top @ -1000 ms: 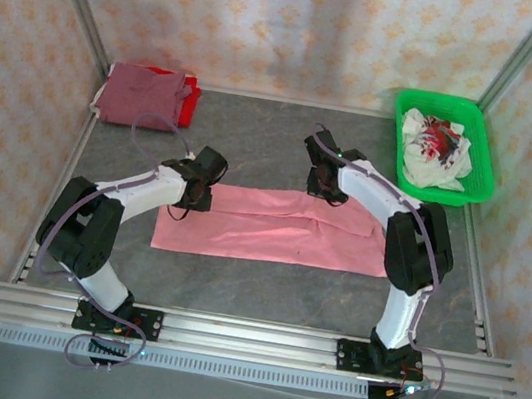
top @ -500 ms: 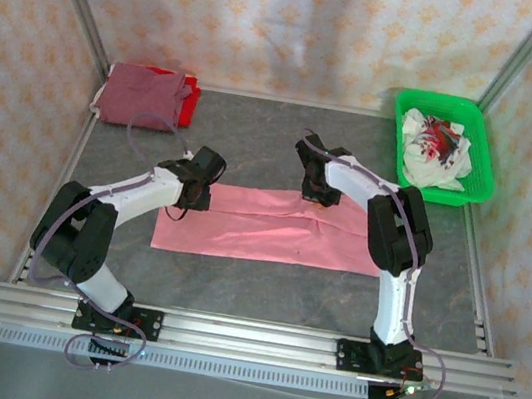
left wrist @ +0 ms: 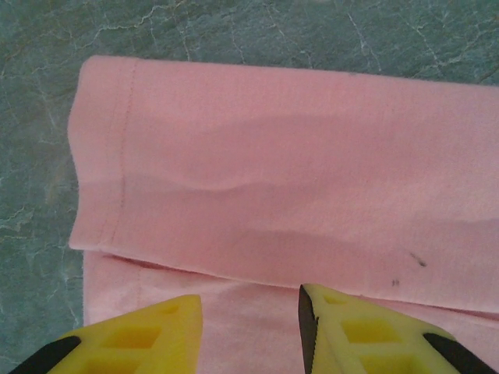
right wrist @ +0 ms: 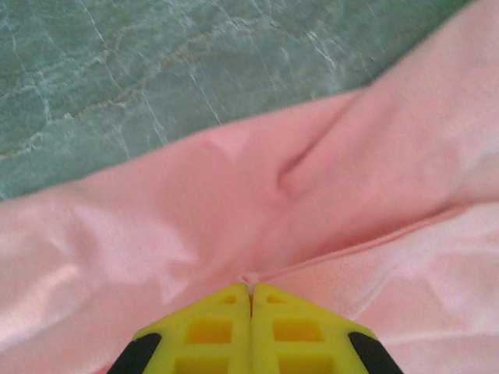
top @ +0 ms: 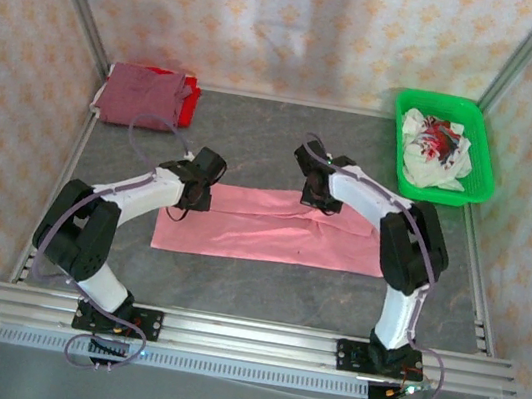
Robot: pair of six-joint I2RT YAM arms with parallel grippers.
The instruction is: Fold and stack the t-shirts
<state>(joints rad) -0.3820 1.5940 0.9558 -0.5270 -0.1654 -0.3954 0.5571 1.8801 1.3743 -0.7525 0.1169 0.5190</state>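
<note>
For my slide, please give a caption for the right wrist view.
Right end effector shut on a fold of the pink shirt lying on the table.

Soft, even light comes from overhead, and the top view is bright without glare. My arms cast only faint, short shadows on the grey table (top: 231, 290). Just ahead of my left gripper (left wrist: 249, 312) the salmon-pink t-shirt (left wrist: 296, 171) is sharp, its hem stitching readable, with gentle shading along the folds. Around my right gripper (right wrist: 249, 292) the cloth looks softer and slightly blurred, with pale, washed-out patches on both sides.
</note>
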